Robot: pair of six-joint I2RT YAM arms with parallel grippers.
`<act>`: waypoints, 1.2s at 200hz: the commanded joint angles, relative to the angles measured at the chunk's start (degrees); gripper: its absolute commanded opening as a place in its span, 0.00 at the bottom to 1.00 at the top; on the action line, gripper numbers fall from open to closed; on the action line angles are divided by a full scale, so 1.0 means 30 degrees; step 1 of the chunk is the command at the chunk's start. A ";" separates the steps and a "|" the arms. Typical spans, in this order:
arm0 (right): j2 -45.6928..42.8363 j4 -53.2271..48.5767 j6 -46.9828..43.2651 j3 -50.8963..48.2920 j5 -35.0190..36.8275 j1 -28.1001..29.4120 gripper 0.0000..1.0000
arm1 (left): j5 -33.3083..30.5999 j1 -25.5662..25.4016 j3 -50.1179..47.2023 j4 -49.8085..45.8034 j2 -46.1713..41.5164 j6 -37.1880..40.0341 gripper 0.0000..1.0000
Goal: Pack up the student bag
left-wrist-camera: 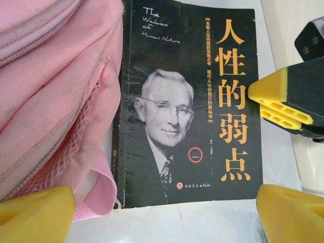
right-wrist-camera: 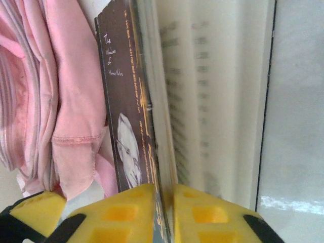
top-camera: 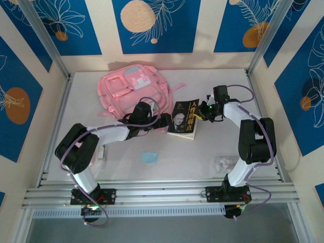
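The student bag (top-camera: 132, 88) lies at the back of the tabletop (top-camera: 202, 157). It looks soft, limp and light, best gripped at its opening rim. Just beside it, the right pincer (right-wrist-camera: 164, 202) pinches the book (left-wrist-camera: 187, 101) by its cover, and the left pincer (left-wrist-camera: 164, 217) hangs wide above.

book (right-wrist-camera: 212, 101) page print blurred, student bag (left-wrist-camera: 45, 91) cropped at left

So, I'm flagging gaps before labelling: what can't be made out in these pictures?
- Opening of the bag: top view, the left arm covers its near edge; open or zipped, unclear.
- Pages of the book: right wrist view, blurred, unreadable; the right fingers cover the pinched edge.
- The blue item: top view, too small to name.
- Most of the bag: left wrist view, cut off by the left edge.
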 commanded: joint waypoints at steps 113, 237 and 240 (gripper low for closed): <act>-0.3278 -0.1356 -0.0480 0.2086 -0.3734 0.0165 0.00 | 0.1740 0.1313 0.0218 0.3389 0.0309 -0.1697 0.94; -0.0417 0.0590 0.0932 0.7160 -0.7323 0.3515 0.00 | 0.0756 0.3725 -0.3210 0.7627 -0.0812 -0.4854 0.96; -0.0329 0.1004 0.1135 0.6884 -0.7478 0.3543 0.00 | 0.0720 0.3757 -0.3283 0.7637 -0.0871 -0.4873 0.96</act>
